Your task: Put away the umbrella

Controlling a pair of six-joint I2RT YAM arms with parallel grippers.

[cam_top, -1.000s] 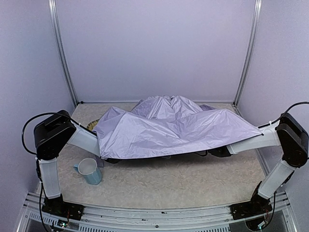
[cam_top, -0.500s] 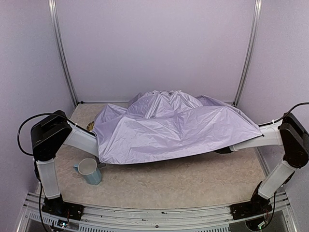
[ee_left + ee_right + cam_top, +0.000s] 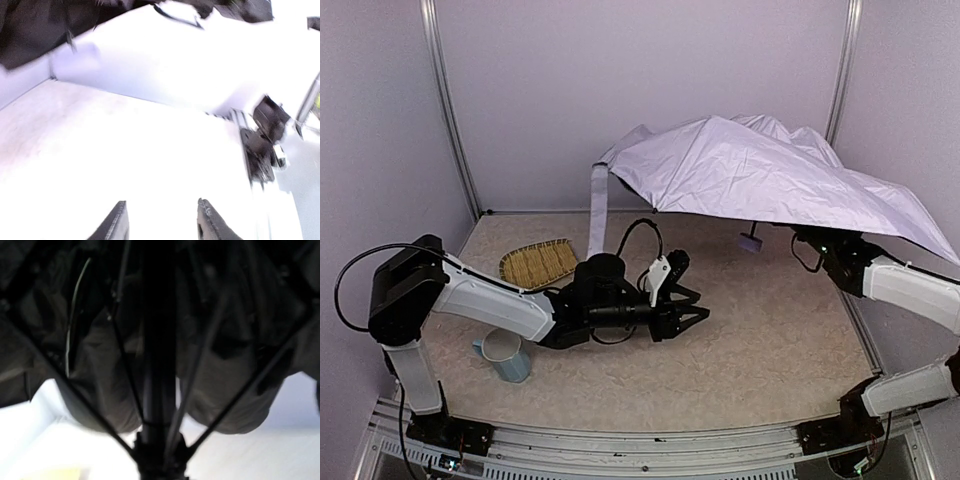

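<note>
Umbrella hangs open in the air above the right gripper, its pale lavender canopy tilted, the high edge toward the back wall and the low edge running out over the right arm. The canopy covers most of that gripper from above, so its 2 fingers barely show in the top view. In the right wrist view the thin black shaft runs straight up from the fingers into the black lining, with ribs fanning out on both sides. The right gripper is closed on the shaft and is the umbrella's only support. A small lavender knob hangs just left of those fingers, under the canopy's edge. A long pale strap dangles from the canopy's far left corner, well left of them.

The left gripper is held well above the table, pointing right, its 2 fingers spread apart with nothing between them. In the left wrist view the 2 fingertips stand over bright, washed-out table. The umbrella is above and to the right of these fingers, not touching them.

Behind the left fingers, toward the back-left, lies a woven straw tray. A pale blue cup stands upright well left of them, beside the left forearm, near the front edge.
</note>
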